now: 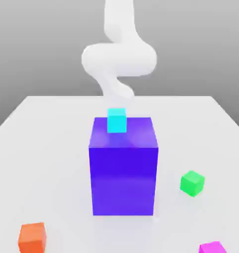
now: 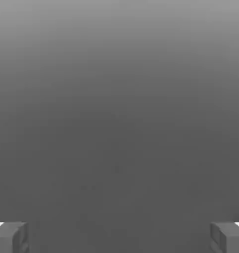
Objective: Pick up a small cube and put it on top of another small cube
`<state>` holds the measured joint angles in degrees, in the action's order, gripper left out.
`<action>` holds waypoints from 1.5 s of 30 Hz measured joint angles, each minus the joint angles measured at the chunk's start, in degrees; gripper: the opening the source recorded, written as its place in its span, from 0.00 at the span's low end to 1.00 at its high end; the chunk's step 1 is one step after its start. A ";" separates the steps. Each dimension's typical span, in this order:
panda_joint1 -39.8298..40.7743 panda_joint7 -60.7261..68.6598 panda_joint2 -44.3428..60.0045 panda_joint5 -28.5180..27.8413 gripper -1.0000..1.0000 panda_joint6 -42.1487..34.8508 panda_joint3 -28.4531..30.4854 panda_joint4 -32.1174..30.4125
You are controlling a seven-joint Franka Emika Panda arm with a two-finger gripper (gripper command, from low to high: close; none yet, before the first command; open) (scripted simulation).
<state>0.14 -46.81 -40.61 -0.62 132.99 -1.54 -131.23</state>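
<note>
Success in reaching the magenta-pink cube (image 1: 212, 247), at the counter's (image 1: 52, 148) near edge on the exterior view's right, likely means swinging the empty, widely spread gripper (image 2: 119, 237) clear of the tall blue block (image 1: 123, 173) before descending squarely.

You're looking at a white bench (image 1: 52, 148) carrying a big purple block (image 1: 123, 173) at centre, a green cube (image 1: 192, 183) sitting near its exterior-view right, an orange cube (image 1: 32, 236) lying front-left, and the magenta-pink cube (image 1: 212, 247) sitting front-right.
</note>
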 joint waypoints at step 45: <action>-9.62 -14.91 70.77 -11.27 0.00 19.39 -9.58 8.10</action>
<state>-9.48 -61.72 30.16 -11.89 152.37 -11.12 -123.13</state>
